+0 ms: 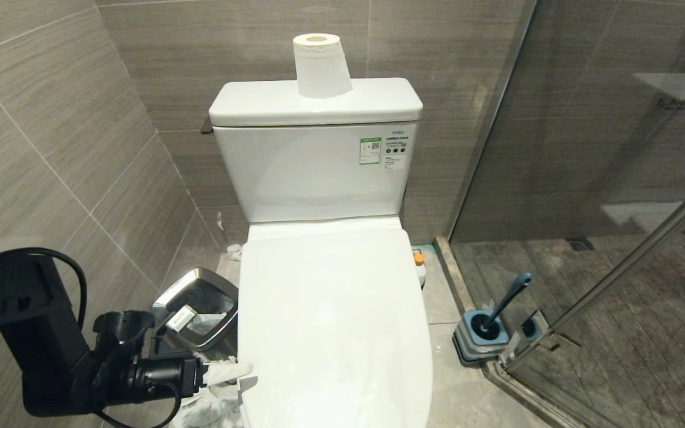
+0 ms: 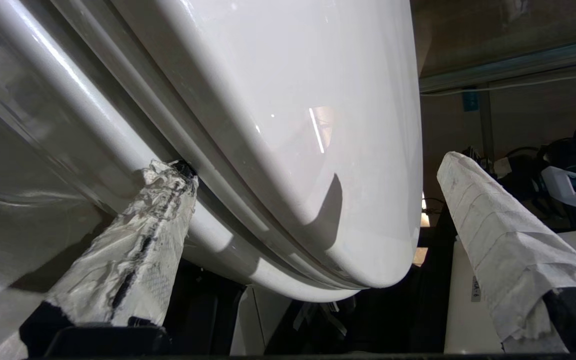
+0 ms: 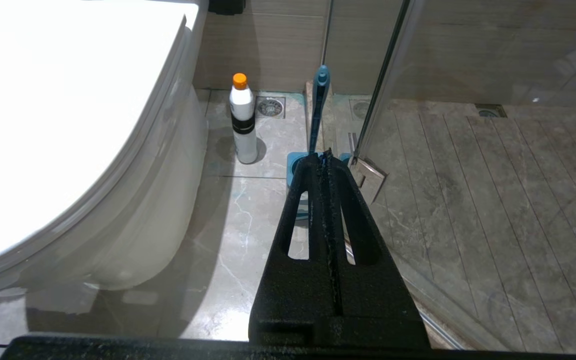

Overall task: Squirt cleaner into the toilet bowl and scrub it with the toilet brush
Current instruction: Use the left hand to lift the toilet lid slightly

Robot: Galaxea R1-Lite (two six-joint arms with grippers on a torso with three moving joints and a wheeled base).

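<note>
Toilet bowl [image 1: 247,410] covered: lid [image 1: 333,321] down, glossy, rigid, judged slippery. Left hand [image 1: 232,380] spread wide, padded fingers [image 2: 133,250] set at lid's near-left edge; lifting there advised. Right hand [image 3: 325,165] clenched, empty. Cleaner [image 3: 243,125] and toilet brush [image 1: 506,303] stood on floor, right of toilet.

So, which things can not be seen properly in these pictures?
- Bowl inside: all views, the shut lid covers it.
- Brush head: head view, sunk in its holder.
- Cleaner: head view, mostly behind the lid edge.
- Bin contents: head view, left pincer and arm cover part.
</note>
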